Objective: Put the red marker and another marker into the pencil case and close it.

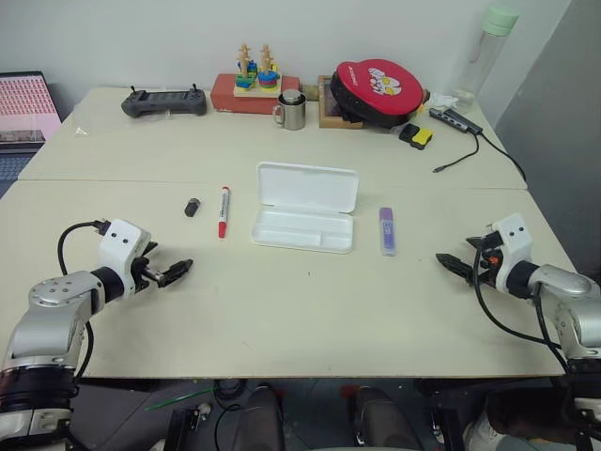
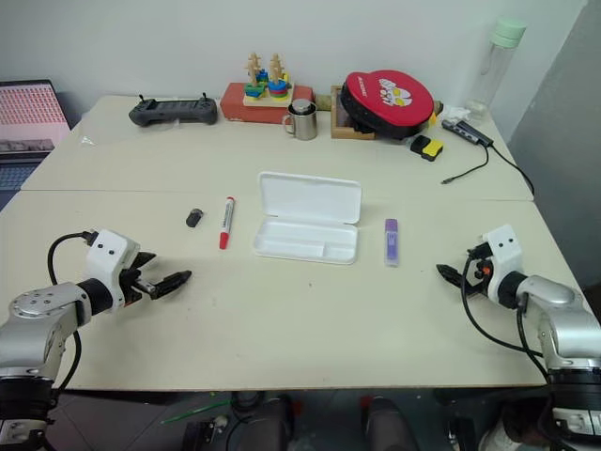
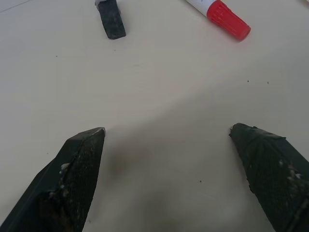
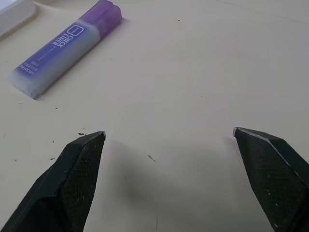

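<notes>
So the red marker [image 1: 223,212] is lying on the table [image 1: 310,301] just left of the open pencil case [image 1: 305,207], lid flipped back, and it's well ahead of the left gripper [image 1: 177,271], whose jaws are spread wide with nothing between them. The purple marker [image 1: 386,230] sits just right of the case, ahead of the right gripper [image 1: 454,265], also gaping and empty. If it were me, I'd straddle each marker across its barrel, mid-length. Watch that little black cap [image 1: 192,207] beside the red one.
</notes>
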Tool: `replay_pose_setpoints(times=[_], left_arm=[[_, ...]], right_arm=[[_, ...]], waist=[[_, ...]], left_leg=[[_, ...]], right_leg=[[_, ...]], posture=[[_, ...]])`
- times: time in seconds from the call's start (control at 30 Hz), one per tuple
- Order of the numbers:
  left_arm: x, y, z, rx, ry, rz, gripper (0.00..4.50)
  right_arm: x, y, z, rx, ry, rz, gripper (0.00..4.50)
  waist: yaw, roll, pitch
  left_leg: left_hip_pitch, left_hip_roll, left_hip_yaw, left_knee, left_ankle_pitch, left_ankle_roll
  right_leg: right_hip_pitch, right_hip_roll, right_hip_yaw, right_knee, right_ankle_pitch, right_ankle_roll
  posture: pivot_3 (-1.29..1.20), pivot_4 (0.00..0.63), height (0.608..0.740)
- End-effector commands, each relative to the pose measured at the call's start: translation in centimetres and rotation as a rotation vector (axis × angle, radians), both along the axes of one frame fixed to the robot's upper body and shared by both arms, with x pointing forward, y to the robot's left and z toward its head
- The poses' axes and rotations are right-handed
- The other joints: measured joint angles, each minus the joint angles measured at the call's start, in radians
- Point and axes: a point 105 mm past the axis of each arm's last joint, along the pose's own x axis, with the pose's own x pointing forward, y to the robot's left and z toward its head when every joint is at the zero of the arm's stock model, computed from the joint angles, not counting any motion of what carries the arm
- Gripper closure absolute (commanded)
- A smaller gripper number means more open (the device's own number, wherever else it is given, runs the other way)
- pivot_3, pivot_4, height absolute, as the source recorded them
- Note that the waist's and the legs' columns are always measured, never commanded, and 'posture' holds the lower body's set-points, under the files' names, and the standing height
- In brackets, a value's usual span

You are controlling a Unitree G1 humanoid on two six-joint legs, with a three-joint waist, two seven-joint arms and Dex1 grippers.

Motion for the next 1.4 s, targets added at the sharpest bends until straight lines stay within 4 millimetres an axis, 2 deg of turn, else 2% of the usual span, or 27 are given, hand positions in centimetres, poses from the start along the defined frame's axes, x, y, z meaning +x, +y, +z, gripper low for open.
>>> replay_pose_setpoints(times=[0.03, 0.17, 0.33, 0.6, 0.97, 1.03, 1.13, 1.23, 1.37, 1.4], left_arm=[[0.2, 0.6, 1.5, 0.03, -0.021, -0.014, 0.0], [0.2, 1.0, 1.7, 0.054, -0.013, -0.022, 0.0], [0.4, 0.9, 1.7, 0.052, -0.021, -0.02, 0.0], [-0.2, 0.7, 1.3, 0.039, -0.021, -0.01, 0.0], [-1.1, 0.6, 1.2, 0.026, -0.014, -0.012, 0.0], [-1.0, 0.6, 1.5, 0.013, -0.026, -0.014, 0.0], [-0.9, -0.5, 2.4, -0.041, -0.056, -0.057, 0.0], [-0.8, -2.5, 3.2, -0.088, -0.083, -0.142, 0.0], [-1.0, -5.1, 4.2, -0.164, -0.105, -0.253, 0.0], [-1.4, -6.9, 4.7, -0.199, -0.109, -0.338, 0.0]], right_arm=[[0.3, -0.4, 1.2, 0.005, -0.049, -0.016, 0.02], [0.6, 0.4, 1.7, 0.036, -0.07, -0.002, 0.02], [0.7, 0.3, 2.5, 0.048, -0.092, -0.006, 0.02], [0.4, 0.1, 1.3, 0.05, -0.048, -0.004, 0.02], [0.4, -0.1, 0.8, 0.034, -0.027, 0.001, 0.02], [0.6, 0.4, 1.2, 0.046, -0.035, 0.025, 0.02], [0.2, 2.2, 2.1, 0.06, -0.048, 0.124, 0.02], [-0.4, 4.7, 3.3, 0.089, -0.054, 0.247, 0.02], [-0.4, 6.8, 4.1, 0.085, -0.033, 0.339, 0.02], [-0.4, 8.1, 4.3, 0.071, -0.027, 0.392, 0.02]], waist=[[0.0, 0.0, 0.0], [0.0, 0.0, 0.0], [0.0, 0.0, 0.0], [0.0, 0.0, 0.0], [0.0, 0.0, 0.0], [0.0, 0.0, 0.0], [0.0, 0.0, 0.0], [0.0, 0.0, 0.0], [0.0, 0.0, 0.0], [0.0, 0.0, 0.0]], left_leg=[[0.0, 0.0, 0.0, 0.0, 0.0, 0.0], [0.0, 0.0, 0.0, 0.0, 0.0, 0.0], [0.0, 0.0, 0.001, 0.0, 0.0, 0.0], [0.0, 0.0, 0.001, 0.0, 0.0, 0.0], [0.0, 0.0, 0.001, 0.001, 0.0, 0.0], [0.0, 0.0, 0.001, 0.001, 0.0, 0.0], [0.0, 0.001, 0.001, 0.001, 0.0, 0.0], [0.0, 0.001, 0.001, 0.001, 0.0, 0.0], [0.0, 0.001, 0.001, 0.001, 0.0, 0.0], [0.0, 0.001, 0.001, 0.001, 0.0, 0.0]], right_leg=[[0.0, 0.0, 0.0, 0.0, 0.0, 0.0], [-0.001, 0.0, 0.0, 0.0, 0.0, 0.0], [-0.001, 0.0, 0.0, 0.0, 0.0, 0.0], [-0.001, 0.0, 0.0, 0.0, 0.001, 0.003], [-0.001, 0.0, 0.001, 0.0, 0.002, 0.003], [-0.001, 0.0, 0.001, 0.0, 0.002, 0.004], [-0.001, 0.0, 0.001, 0.001, 0.002, 0.004], [-0.001, 0.0, 0.001, 0.001, 0.002, 0.004], [0.0, 0.0, 0.001, 0.001, 0.002, 0.004], [0.0, 0.0, 0.001, 0.001, 0.002, 0.004]], posture=[[0.0, 0.15, 0.74], [0.0, 0.15, 0.74], [0.0, 0.15, 0.74], [0.0, 0.15, 0.74], [0.0, 0.15, 0.74], [0.0, 0.15, 0.74], [0.0, 0.15, 0.74], [0.0, 0.15, 0.74], [0.0, 0.15, 0.74], [0.0, 0.15, 0.74]])
